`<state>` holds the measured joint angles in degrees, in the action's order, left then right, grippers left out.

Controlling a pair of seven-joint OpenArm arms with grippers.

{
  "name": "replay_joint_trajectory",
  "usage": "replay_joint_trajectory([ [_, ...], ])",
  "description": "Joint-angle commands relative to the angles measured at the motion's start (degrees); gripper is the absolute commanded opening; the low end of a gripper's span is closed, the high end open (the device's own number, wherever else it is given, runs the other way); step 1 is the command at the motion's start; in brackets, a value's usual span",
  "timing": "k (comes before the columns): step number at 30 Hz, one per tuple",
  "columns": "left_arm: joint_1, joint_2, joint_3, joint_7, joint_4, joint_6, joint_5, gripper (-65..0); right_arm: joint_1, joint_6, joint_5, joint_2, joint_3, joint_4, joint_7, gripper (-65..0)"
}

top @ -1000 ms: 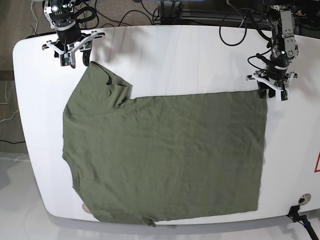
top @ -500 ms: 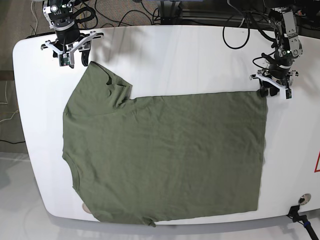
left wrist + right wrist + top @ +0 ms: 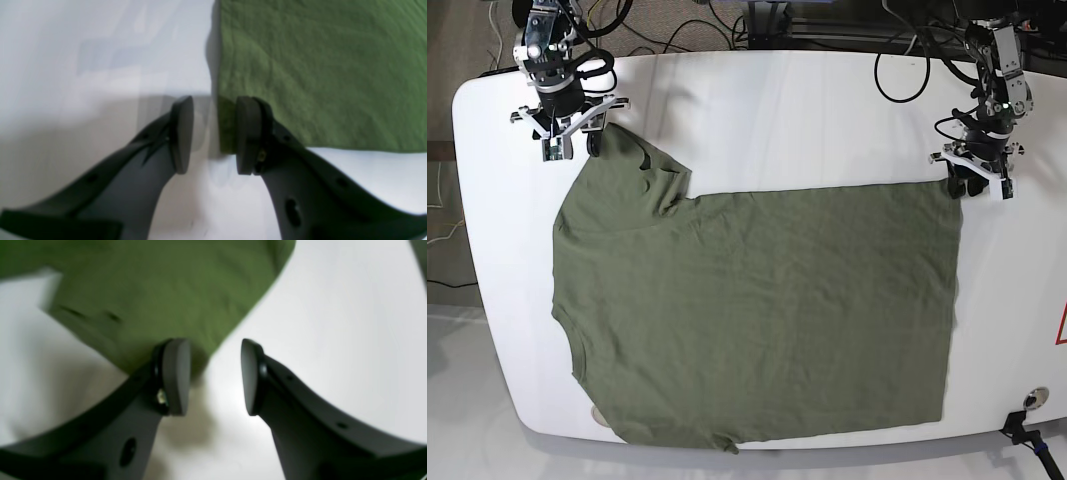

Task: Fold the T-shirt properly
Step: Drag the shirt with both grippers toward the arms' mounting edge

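The olive-green T-shirt (image 3: 757,310) lies flat across the white table (image 3: 807,110), with one sleeve (image 3: 632,160) pointing to the back left. My left gripper (image 3: 975,185) is at the shirt's back right corner. In the left wrist view this gripper (image 3: 216,110) is open and straddles the T-shirt's (image 3: 317,66) edge, one finger over the corner, the other over bare table. My right gripper (image 3: 577,145) is at the sleeve's tip. In the right wrist view it (image 3: 213,350) is open, one finger above the T-shirt's (image 3: 166,283) sleeve end.
Black cables (image 3: 907,60) trail over the table's back edge behind both arms. A round fitting (image 3: 1034,400) and a black clamp (image 3: 1025,432) sit at the front right corner. A red-and-white sticker (image 3: 1062,328) marks the right edge.
The right arm has moved slightly forward and down above the sleeve's tip. The left gripper has barely shifted at the shirt's back right corner. The shirt lies as before.
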<state>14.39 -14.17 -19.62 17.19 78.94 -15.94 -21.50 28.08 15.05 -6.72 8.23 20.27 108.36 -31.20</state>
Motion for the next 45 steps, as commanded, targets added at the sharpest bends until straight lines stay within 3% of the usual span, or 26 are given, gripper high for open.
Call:
replay_joint_trajectory([
  [1, 0.27, -0.40, -0.31, 2.28, -0.15, 0.35, 0.52, -45.7, -1.79, 0.31, -0.59, 0.65, 0.54, -0.97, 1.85, -40.6],
  [6, 0.21, -0.31, -0.77, 2.08, -0.05, 0.13, 0.57, -46.7, -5.60, 0.62, -0.44, 0.60, 1.23, -6.66, 0.18, -40.8],
  [7, -0.18, -0.20, -0.33, -0.13, -0.46, -0.82, -0.12, -45.5, -5.25, 0.88, -0.71, 0.50, 0.99, -5.40, 0.70, -40.4],
  [17, -0.76, -0.05, 0.01, -0.21, -1.44, -1.61, 0.27, -46.8, -5.17, 0.97, -0.65, 0.47, 0.99, -5.36, 0.21, -40.6],
  [24, -1.10, 0.02, 0.46, 0.37, -1.44, -1.57, 0.64, -52.9, -5.21, 1.07, -0.54, 0.42, 0.91, -5.26, 0.02, -40.7],
  [29, -1.15, 0.08, 0.67, 0.75, -1.53, -2.16, 0.93, -65.0, -5.03, 1.19, -1.08, 0.35, 0.97, -5.59, -0.08, -40.7],
  [36, -0.76, -0.06, 1.11, 2.03, -1.01, -2.43, 1.28, -65.0, -5.73, 1.48, -1.34, 0.61, 1.14, -7.87, -0.12, -41.0],
  [37, -1.17, 0.08, 0.75, -0.70, -1.19, -2.04, 0.35, -65.0, -5.41, 1.60, -1.16, 0.32, 0.61, -7.35, -0.45, -40.4],
  [45, -1.25, 0.11, 0.63, -0.88, -1.69, -2.31, 0.11, -65.0, -5.83, 1.81, -1.14, 0.13, 0.72, -9.66, -0.58, -40.5],
])
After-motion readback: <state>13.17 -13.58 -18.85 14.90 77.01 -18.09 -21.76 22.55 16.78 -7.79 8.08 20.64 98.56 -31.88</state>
